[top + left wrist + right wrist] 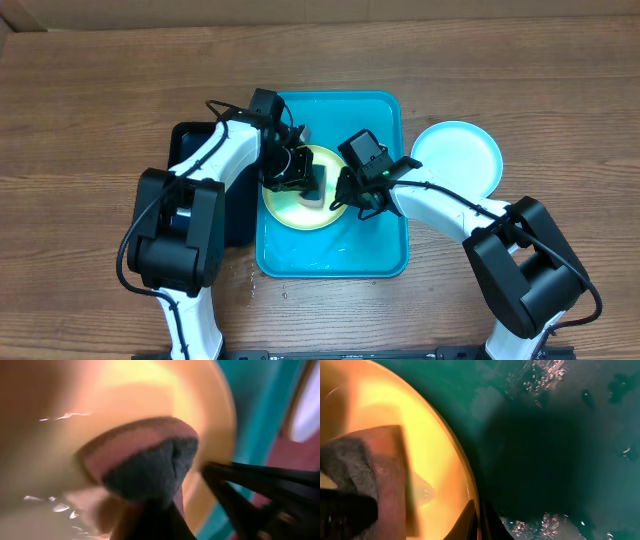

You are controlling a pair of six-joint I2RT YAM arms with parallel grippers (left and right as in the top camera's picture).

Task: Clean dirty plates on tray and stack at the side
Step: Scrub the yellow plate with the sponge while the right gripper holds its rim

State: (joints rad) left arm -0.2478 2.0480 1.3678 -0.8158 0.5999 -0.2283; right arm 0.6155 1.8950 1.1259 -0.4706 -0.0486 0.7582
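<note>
A yellow-green plate (300, 215) lies in the blue tray (380, 110). My left gripper (300, 180) is shut on a pink sponge with a dark grey pad (145, 460), which presses on the plate's face (150, 390). From the right, my right gripper (345, 200) is shut on this plate's rim. In the right wrist view the rim (470, 480) runs between the two fingertips (479, 520), and the sponge (385, 475) shows at the left. A light blue plate (456, 158) rests on the table to the right of the tray.
A black tray (190, 135) sits left of the blue tray, partly under my left arm. Water drops glisten on the blue tray's floor (545, 435). A small wet patch marks the wooden table (265, 290) in front of the tray.
</note>
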